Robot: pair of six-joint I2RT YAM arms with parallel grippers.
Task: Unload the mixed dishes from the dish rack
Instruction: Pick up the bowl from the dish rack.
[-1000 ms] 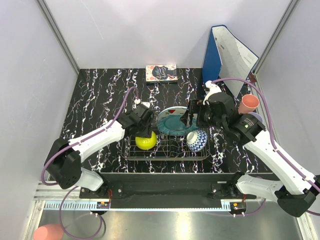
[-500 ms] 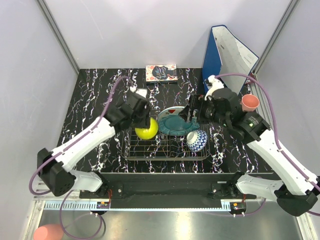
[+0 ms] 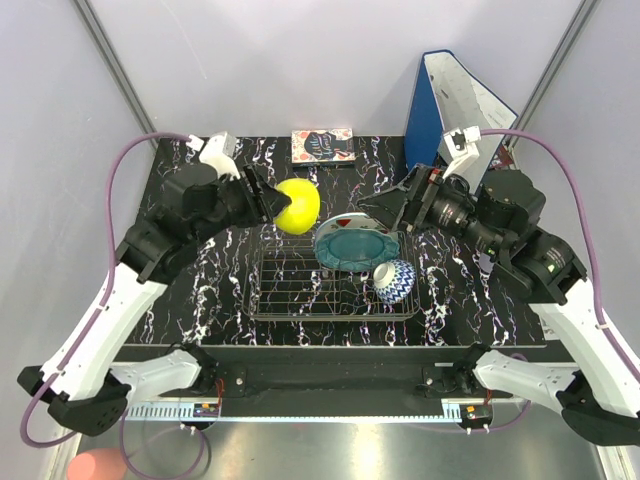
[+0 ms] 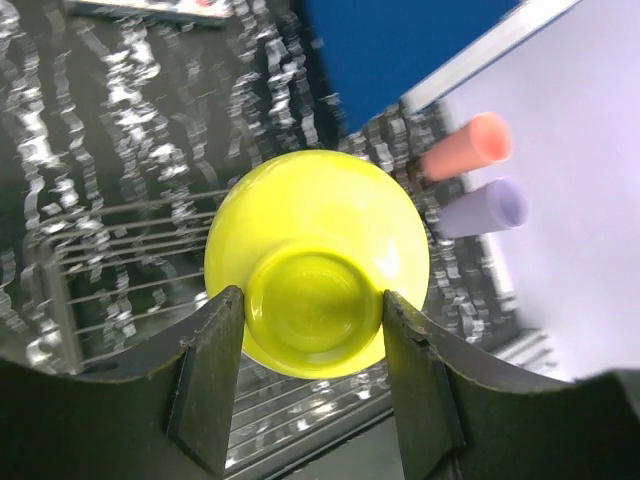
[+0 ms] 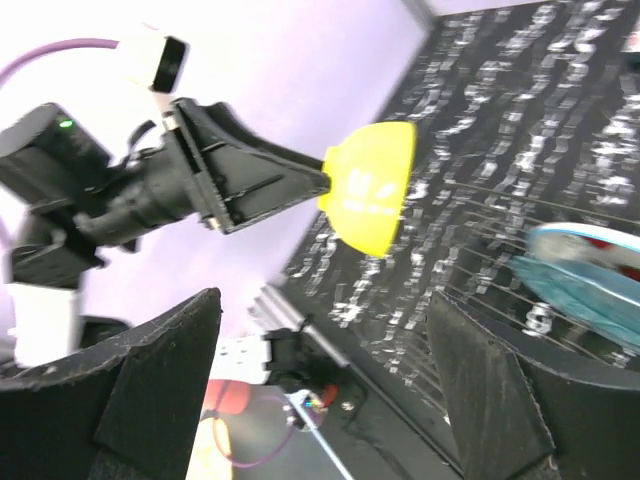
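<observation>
My left gripper point(image 3: 272, 202) is shut on the yellow-green bowl point(image 3: 298, 205) and holds it in the air, above the back left part of the dish rack point(image 3: 300, 290). In the left wrist view the fingers point(image 4: 205, 375) clamp the bowl's foot point(image 4: 315, 315). The teal scalloped plate point(image 3: 350, 248), the white plate with red marks point(image 3: 350, 220) and the blue-white patterned bowl point(image 3: 394, 281) stand in the rack. My right gripper point(image 3: 392, 208) is open and empty, raised above the rack's right part. The pink cup point(image 4: 465, 147) and lilac cup point(image 4: 482, 207) lie on the table to the right of the rack.
A patterned book point(image 3: 322, 146) lies at the back of the black marbled table point(image 3: 190, 280). A blue binder point(image 3: 440, 110) stands open at the back right. Grey walls close in both sides. A pink object point(image 3: 95, 465) lies below the table's near left corner.
My left gripper has lifted the yellow-green bowl out of the rack and carried it almost straight up. My right arm has risen and drawn back from the teal plate.
</observation>
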